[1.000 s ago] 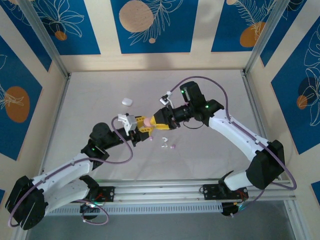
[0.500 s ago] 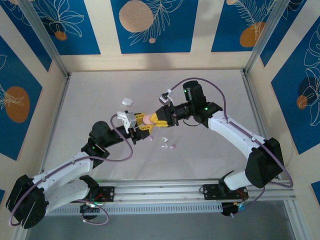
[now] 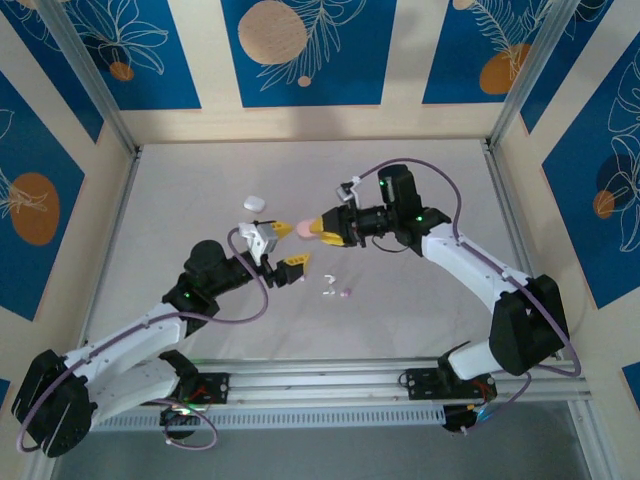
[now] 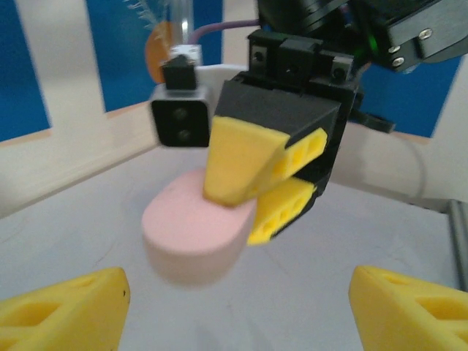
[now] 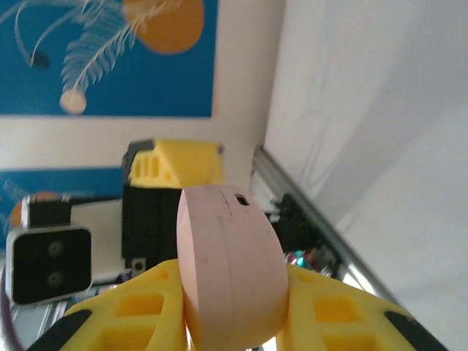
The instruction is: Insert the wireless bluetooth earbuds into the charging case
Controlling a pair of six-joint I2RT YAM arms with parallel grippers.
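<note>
Pink charging case (image 3: 300, 229) is sitting clamped in the right gripper (image 3: 310, 230), left gripper (image 3: 287, 248) standing wide left of it; probably it needs opening next.

White-shelled left arm (image 3: 125, 345) and right arm (image 3: 470, 270), black joint housings (image 3: 525, 335), looping purple cables (image 3: 410, 164), small green lights (image 3: 412, 212), black screw-studded wrist block (image 4: 292, 62), wedge-shaped yellow fingers (image 4: 238, 157) with hollow cells, white boxy camera (image 4: 181, 117)

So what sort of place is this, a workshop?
Most likely a robot lab test cell: a left arm and right arm bolted to a rail at the edge of a table, boxed in by printed wall panels on a metal frame.
</note>
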